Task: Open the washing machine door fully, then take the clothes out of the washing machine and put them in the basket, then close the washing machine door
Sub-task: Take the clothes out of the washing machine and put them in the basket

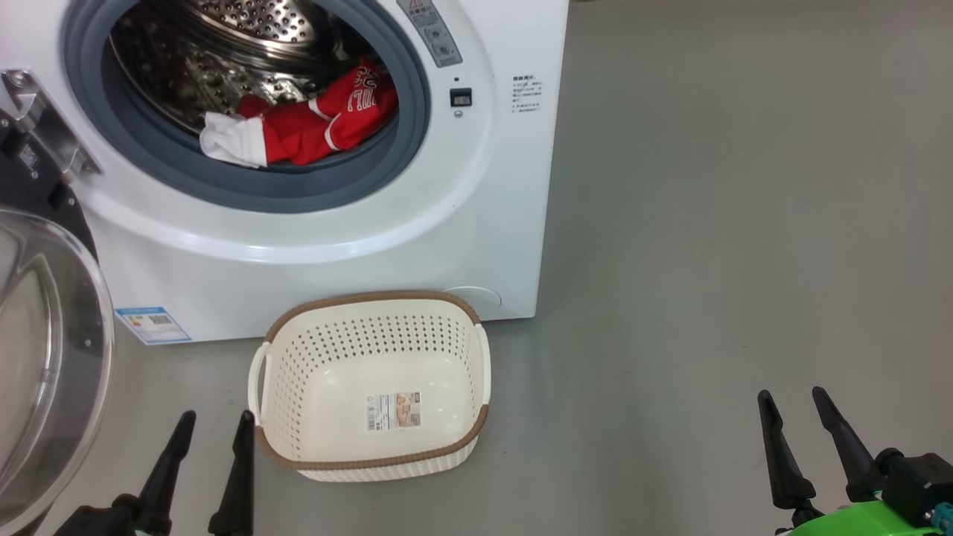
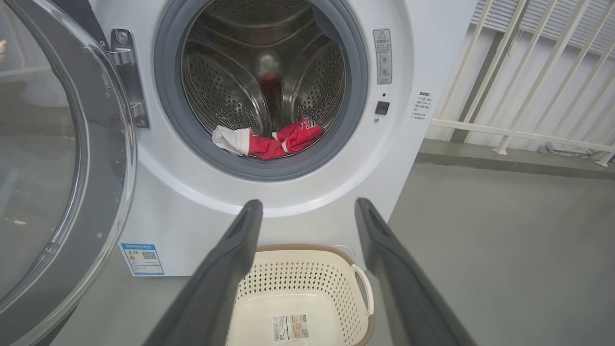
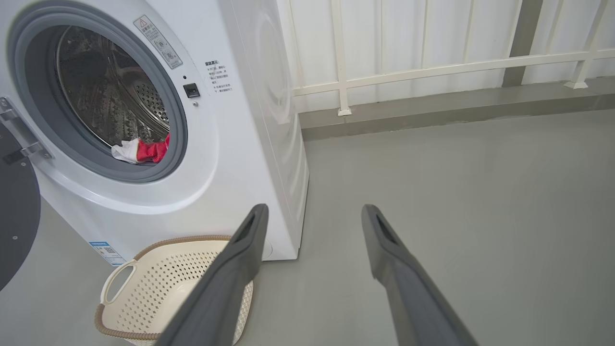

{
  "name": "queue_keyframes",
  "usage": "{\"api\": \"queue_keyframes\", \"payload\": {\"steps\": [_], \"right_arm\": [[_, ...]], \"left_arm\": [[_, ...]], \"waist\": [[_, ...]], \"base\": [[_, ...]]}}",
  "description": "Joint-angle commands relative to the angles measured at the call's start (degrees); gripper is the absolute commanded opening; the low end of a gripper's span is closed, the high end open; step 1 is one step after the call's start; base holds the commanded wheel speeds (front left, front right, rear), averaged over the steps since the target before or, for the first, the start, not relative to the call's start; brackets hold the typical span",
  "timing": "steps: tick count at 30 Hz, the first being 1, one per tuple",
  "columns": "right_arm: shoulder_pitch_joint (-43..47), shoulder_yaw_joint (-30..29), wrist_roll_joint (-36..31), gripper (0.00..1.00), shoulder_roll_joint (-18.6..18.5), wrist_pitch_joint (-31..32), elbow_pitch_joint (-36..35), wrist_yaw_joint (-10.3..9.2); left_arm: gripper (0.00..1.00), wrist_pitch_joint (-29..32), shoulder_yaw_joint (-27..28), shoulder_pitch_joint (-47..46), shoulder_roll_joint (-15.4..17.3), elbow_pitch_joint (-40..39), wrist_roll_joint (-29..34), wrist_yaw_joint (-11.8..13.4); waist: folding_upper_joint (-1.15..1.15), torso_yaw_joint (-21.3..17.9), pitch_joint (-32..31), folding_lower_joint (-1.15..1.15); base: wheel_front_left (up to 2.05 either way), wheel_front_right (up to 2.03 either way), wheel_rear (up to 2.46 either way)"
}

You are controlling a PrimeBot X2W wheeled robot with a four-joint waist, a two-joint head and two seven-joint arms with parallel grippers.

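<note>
Left end effector [image 1: 217,415] beside cream perforated basket [image 1: 370,339]

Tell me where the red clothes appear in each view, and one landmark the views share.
Head view: clothes upper left of centre, low in the washing machine opening.
Left wrist view: clothes near the centre, slightly above the middle.
Right wrist view: clothes at left, near mid-height.
Shared landmark: the basket on the floor below them.

washing machine door [image 1: 45,357] cut by left edge, blue label [image 1: 153,325] print unreadable
</note>
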Motion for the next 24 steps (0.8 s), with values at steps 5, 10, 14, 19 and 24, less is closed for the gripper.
{"api": "queue_keyframes", "payload": {"steps": [5,10,14,19,24], "right_arm": [[-1.86,1.03,0.37,1.0,-0.45,-0.69,-1.52,0.43],[-2.22,1.15,0.34,1.0,-0.34,-0.69,-1.48,0.43],[-2.37,1.12,0.36,1.0,-0.33,-0.69,-1.47,0.43],[-2.38,1.19,0.35,1.0,-0.25,-0.69,-1.48,0.43],[-2.39,1.25,0.38,1.0,-0.22,-0.69,-1.43,0.43]], "left_arm": [[1.0,-0.29,1.67,-2.58,1.41,-1.26,-0.51,-0.31],[1.0,-0.29,1.64,-2.99,1.55,-1.13,-0.57,-0.31],[1.0,-0.29,1.73,-3.24,1.5,-1.05,-0.56,-0.31],[1.0,-0.29,1.83,-3.51,1.44,-1.04,-0.37,-0.31],[1.0,-0.29,1.3,-3.48,1.58,-0.77,-0.34,-0.31]], "waist": [[0.0,0.11,0.26,0.0],[0.0,0.18,0.65,0.0],[0.0,0.27,0.81,0.0],[0.0,0.39,0.93,0.0],[0.0,0.44,0.91,0.0]], "base": [[0.99,-1.02,0.03],[1.03,-1.06,0.02],[0.97,-0.98,0.01],[0.81,-0.82,0.01],[0.3,-0.3,0.0]]}}
